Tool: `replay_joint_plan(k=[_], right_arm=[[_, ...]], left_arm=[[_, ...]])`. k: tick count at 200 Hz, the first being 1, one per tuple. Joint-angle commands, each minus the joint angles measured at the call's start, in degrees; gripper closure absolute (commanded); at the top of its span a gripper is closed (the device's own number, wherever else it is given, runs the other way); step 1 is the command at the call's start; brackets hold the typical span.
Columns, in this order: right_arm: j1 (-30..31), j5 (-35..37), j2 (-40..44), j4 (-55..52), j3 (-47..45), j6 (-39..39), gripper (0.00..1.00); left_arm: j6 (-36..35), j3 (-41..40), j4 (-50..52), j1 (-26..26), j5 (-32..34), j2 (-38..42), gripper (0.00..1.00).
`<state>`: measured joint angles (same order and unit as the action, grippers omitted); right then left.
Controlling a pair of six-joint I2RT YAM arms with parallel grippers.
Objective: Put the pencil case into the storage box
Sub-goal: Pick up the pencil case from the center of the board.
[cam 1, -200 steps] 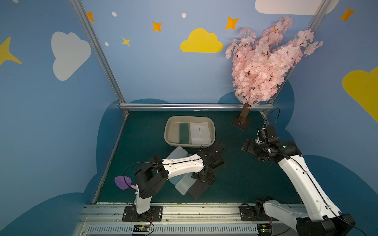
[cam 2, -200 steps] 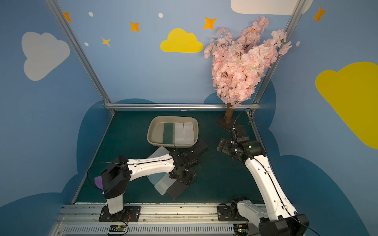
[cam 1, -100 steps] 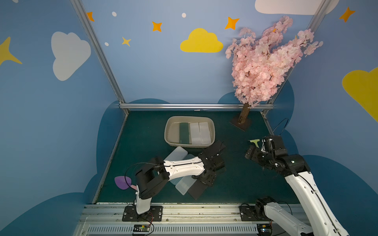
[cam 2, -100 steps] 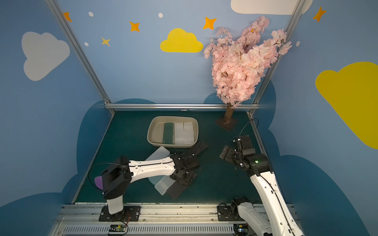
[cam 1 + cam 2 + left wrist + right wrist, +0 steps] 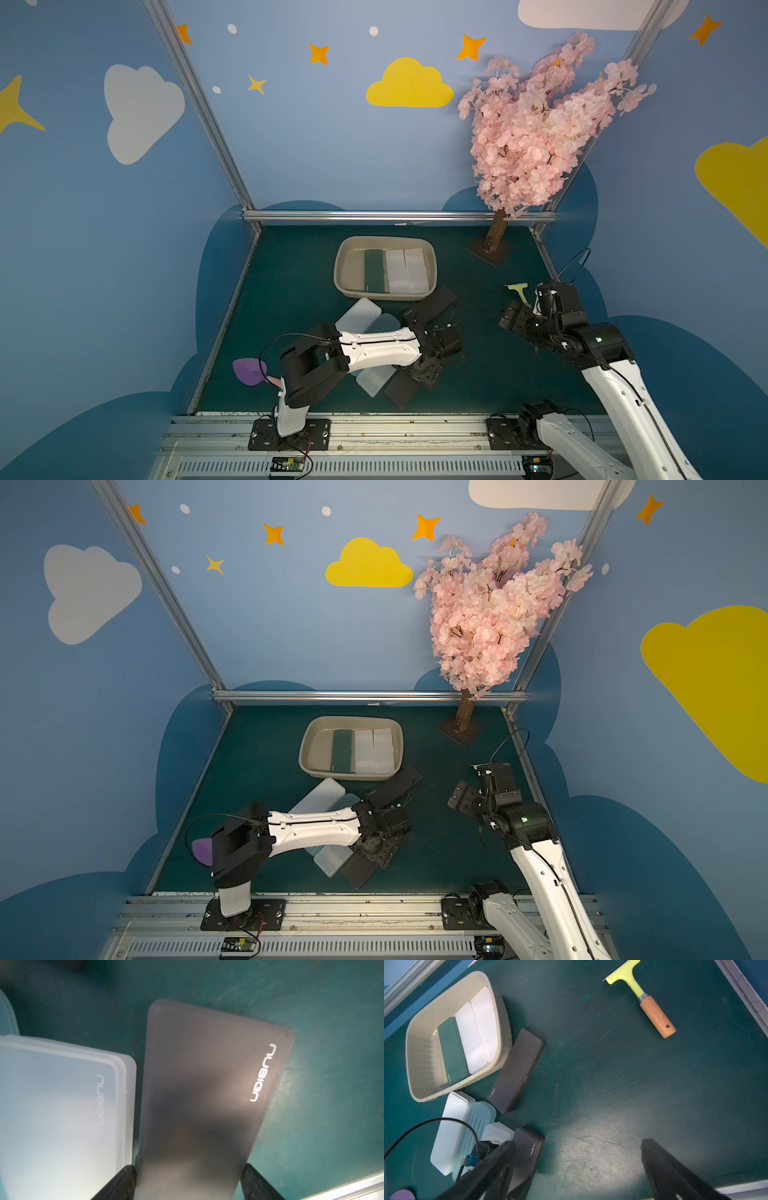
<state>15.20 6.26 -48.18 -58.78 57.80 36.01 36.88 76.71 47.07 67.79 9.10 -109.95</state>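
Left gripper [image 5: 190, 1180] is straddling the dark pencil case [image 5: 207, 1095], with 1 finger sitting at each long edge; can't tell whether it's actually clamping. The case is lying flat on the green mat [image 5: 332, 1022], just beside a translucent case [image 5: 58, 1115] and well short of the storage box [image 5: 347, 270]. The box is holding 3 cases: 1 green, 2 white. Right gripper [image 5: 578, 1141] is hovering wide open and empty over bare mat, near a scraper [image 5: 652, 1009].

The shallow beige plastic storage box [image 5: 344, 266] holds 1 dark green rectangular pencil case [image 5: 375, 271] and 2 frosted white ones [image 5: 395, 271]; the smoky grey translucent plastic pencil case [image 5: 197, 1095] bears white lettering.
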Motion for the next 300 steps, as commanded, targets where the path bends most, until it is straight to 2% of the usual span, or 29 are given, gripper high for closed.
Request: replay_joint_plan(k=[1,34,94,118,176,228,256,300], right_arm=[[-0.1,-0.6,-0.3,-0.3,-0.3,-0.1,0.02],[-0.2,-0.6,-1.1,-0.3,0.1,-0.5,0.02],[-0.2,-1.0,-1.7,0.6,-1.5,-0.1,0.02],[-0.3,-0.9,-1.9,0.6,-1.6,-0.3,0.02],[-0.4,-1.2,-3.6,1.2,-1.4,-0.1,0.02],[-0.4,-1.0,-4.6,1.4,-0.5,-0.4,0.02],[-0.4,-1.1,-5.0,1.4,-0.5,-0.2,0.02],[-0.4,-0.8,-5.7,1.4,0.2,-0.4,0.02]], left_arm=[[0.6,1.1,2.1,2.3,-5.0,-3.9,0.15],[0.5,1.3,3.1,3.3,-6.0,-3.4,0.09],[-1.8,1.7,2.9,3.3,-7.0,-5.9,0.1],[-2.8,1.9,3.5,3.3,-6.6,-6.9,0.07],[-6.4,2.3,5.4,3.3,-5.8,-7.3,0.03],[-6.4,2.3,5.3,3.3,-5.8,-6.1,0.05],[-5.8,2.2,4.8,3.3,-6.0,-6.2,0.1],[-5.9,3.0,6.3,3.1,-3.4,-4.6,0.33]])
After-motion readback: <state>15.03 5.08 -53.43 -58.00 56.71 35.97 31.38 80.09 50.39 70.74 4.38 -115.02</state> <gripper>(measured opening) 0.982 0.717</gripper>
